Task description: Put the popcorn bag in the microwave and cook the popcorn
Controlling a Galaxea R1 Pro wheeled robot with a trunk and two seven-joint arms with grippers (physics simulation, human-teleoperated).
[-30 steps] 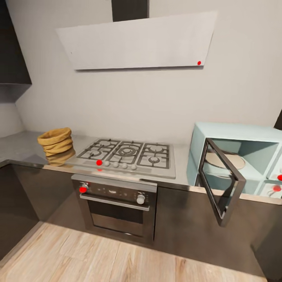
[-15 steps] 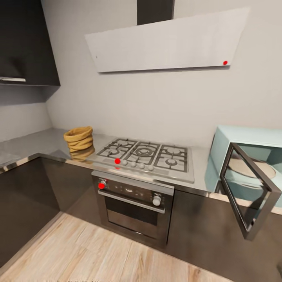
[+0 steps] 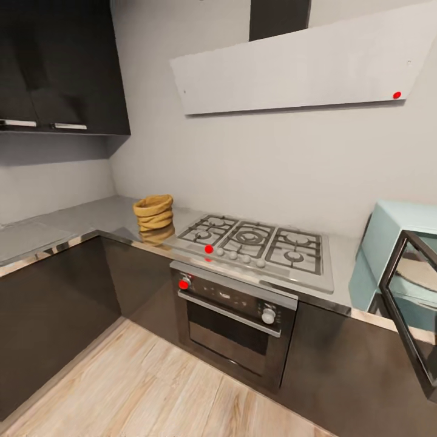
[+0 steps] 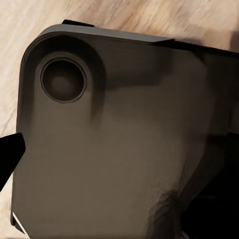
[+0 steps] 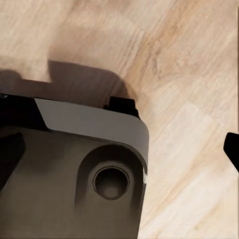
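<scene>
view swung left; popcorn bag point(image 3: 153, 212) on countertop point(image 3: 73, 220), beside hob point(image 3: 258, 244)

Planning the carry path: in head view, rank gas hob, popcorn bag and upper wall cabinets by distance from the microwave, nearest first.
From the microwave, at the right edge:
1. Gas hob, beside it, mid-counter.
2. Popcorn bag, on the countertop just beyond the hob's far left end.
3. Upper wall cabinets, high at the far left.
</scene>
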